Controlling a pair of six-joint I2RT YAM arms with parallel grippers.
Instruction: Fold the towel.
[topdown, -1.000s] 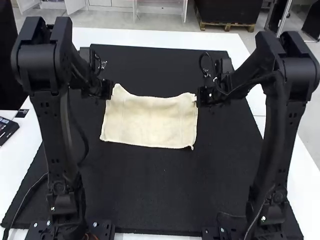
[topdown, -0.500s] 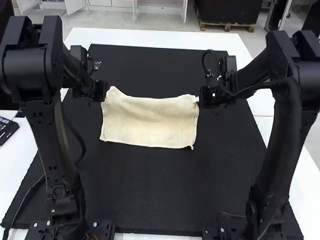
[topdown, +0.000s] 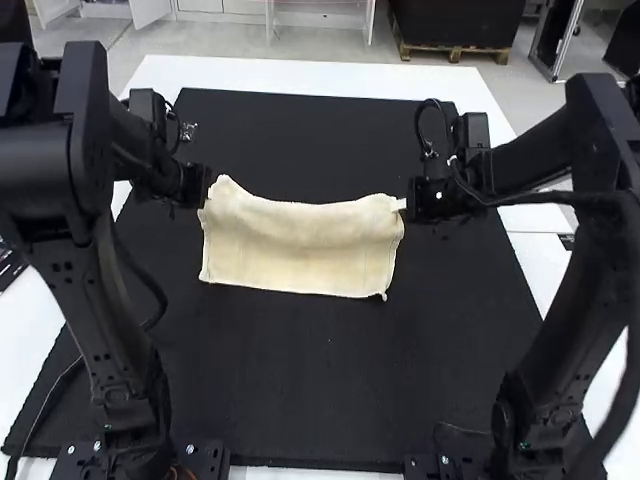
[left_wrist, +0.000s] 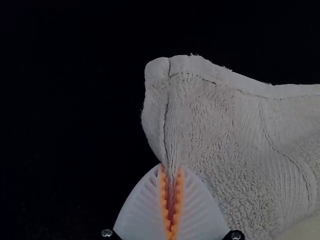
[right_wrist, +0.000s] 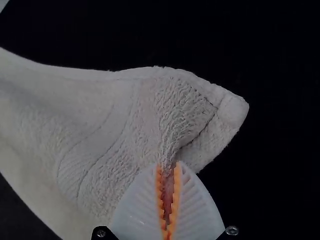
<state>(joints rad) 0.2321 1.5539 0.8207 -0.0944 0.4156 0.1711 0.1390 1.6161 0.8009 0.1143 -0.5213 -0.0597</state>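
Note:
The cream towel (topdown: 298, 248) lies as a wide rectangle, its far edge sagging between two pulled corners; whether it is layered I cannot tell. At its far left corner is my left gripper (topdown: 205, 195), and my right gripper (topdown: 402, 204) is at the far right corner. In the left wrist view the left gripper (left_wrist: 171, 169) is shut on a pinched ridge of the towel (left_wrist: 225, 135) beside the corner. In the right wrist view the right gripper (right_wrist: 168, 167) is shut on the towel (right_wrist: 120, 120), with the corner flopped over past the fingertips.
A black mat (topdown: 300, 380) lies under the towel on the white table (topdown: 330, 74). Part of a dark box (topdown: 10, 266) is at the left edge. Cables loop beside both arms.
My left gripper has moved outward to the left, and the right one outward to the right. The towel's far edge is drawn wider between them; its near edge has stayed put.

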